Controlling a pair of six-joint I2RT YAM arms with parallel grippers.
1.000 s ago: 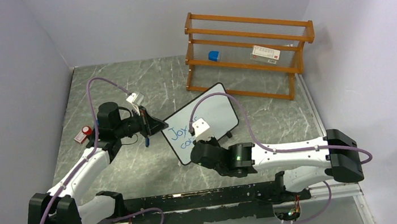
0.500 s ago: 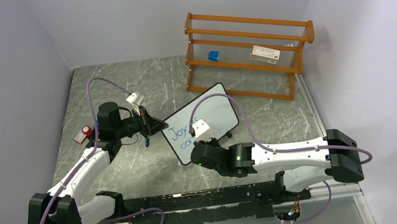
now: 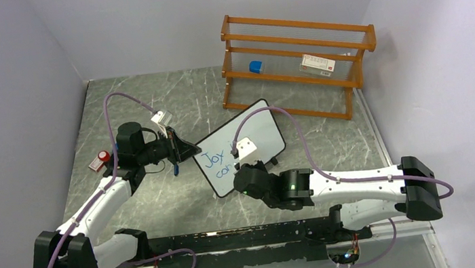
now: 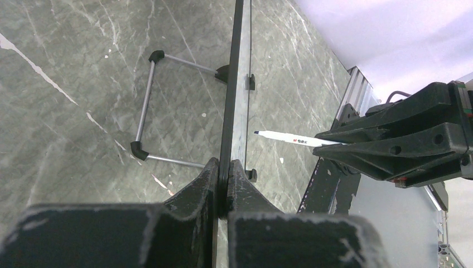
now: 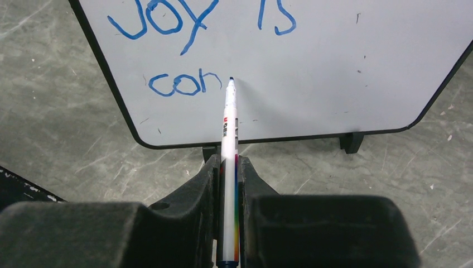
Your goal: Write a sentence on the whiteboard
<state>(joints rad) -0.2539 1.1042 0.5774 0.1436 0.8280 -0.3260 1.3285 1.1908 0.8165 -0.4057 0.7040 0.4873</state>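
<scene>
Seen from above, a small black-framed whiteboard (image 3: 260, 130) stands tilted at mid-table (image 3: 149, 104), in front of an orange wooden rack (image 3: 298, 65). The left gripper (image 3: 190, 152) grips its left edge, while the right gripper (image 3: 244, 167) reaches in over its lower part. The sentence (image 3: 214, 163) shows in blue on the board's left half, partly hidden by the right arm. From the left wrist, the board appears edge-on with the left gripper's jaws pinched tight on its black frame. Its wire stand (image 4: 146, 111) rests on the marble-patterned surface behind it, and a white marker (image 4: 290, 138) pokes from the right gripper toward the writing face. From the right wrist, the jaws are clamped on the marker's barrel, with the tip at the board just right of the last letter. The writing reads "Joy is" on the upper line and "con" below it.
</scene>
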